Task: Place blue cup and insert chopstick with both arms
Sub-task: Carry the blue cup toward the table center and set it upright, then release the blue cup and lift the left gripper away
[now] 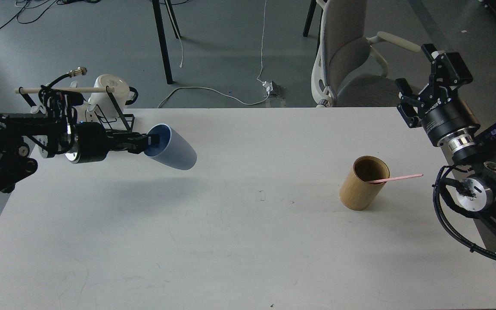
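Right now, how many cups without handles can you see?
2: the blue cup held sideways in the left gripper, and the bamboo cup standing on the table's right side.

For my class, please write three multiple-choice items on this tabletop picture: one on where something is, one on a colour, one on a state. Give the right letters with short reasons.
1. Where does the pink chopstick rest?
A. In the bamboo cup
B. In the blue cup
C. Flat on the table

2. What colour is the cup at the left gripper?
A. White
B. Pale blue
C. Tan

3. How is the blue cup?
A. Upright on the table
B. Upside down on the table
C. Held tilted above the table

Answers: 1 A, one end lies inside the bamboo cup's rim. 2 B, pale outside, darker blue inside. 3 C, a finger is inside its rim and its shadow falls below it.
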You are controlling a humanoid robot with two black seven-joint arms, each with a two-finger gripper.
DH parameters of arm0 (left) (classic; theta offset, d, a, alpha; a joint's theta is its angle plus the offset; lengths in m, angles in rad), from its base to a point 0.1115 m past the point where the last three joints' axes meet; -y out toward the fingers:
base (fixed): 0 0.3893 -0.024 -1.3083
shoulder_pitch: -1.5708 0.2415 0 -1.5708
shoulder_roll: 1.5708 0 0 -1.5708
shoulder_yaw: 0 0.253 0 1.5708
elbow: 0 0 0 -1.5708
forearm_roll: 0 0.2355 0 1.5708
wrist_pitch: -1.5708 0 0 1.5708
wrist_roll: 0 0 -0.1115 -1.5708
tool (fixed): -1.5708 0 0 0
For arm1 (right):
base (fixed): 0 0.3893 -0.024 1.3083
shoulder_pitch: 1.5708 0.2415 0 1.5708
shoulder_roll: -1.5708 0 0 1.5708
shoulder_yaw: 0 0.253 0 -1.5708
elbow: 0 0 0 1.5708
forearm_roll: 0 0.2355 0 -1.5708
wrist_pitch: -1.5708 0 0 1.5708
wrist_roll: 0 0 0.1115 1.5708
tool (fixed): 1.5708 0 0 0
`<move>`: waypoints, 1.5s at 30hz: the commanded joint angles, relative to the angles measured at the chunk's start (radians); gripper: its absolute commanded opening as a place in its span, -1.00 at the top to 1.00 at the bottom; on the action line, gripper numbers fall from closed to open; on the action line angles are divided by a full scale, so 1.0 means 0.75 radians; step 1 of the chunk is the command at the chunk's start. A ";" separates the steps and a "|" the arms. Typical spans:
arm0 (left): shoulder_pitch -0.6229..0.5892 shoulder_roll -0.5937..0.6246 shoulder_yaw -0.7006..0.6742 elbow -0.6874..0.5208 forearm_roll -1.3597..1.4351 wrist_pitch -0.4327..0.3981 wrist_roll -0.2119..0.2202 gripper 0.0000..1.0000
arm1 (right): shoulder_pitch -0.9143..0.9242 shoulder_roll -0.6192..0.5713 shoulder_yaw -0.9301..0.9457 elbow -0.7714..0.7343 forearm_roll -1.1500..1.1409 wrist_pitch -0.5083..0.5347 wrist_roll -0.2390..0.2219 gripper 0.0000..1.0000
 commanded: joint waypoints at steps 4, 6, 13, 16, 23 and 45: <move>-0.274 -0.527 0.408 0.328 0.006 -0.012 0.000 0.97 | 0.028 0.018 0.081 -0.057 0.000 0.010 0.000 -0.91; -0.274 -0.675 0.531 0.508 0.024 0.009 0.000 0.97 | 0.036 0.018 0.079 -0.067 0.000 0.010 0.000 -0.91; -0.203 -0.857 0.715 0.783 0.043 0.060 0.000 0.96 | 0.032 0.018 0.075 -0.069 0.000 0.010 0.000 -0.91; -0.174 -0.857 0.715 0.783 0.043 0.060 0.000 0.96 | 0.028 0.018 0.075 -0.069 0.000 0.012 0.000 -0.91; -0.148 -0.857 0.711 0.783 0.043 0.060 0.000 0.87 | 0.024 0.018 0.069 -0.069 0.000 0.014 0.000 -0.91; -0.139 -0.580 0.078 0.711 -0.124 -0.159 0.000 -0.80 | 0.030 -0.159 0.038 -0.041 -0.381 -0.077 0.000 -0.91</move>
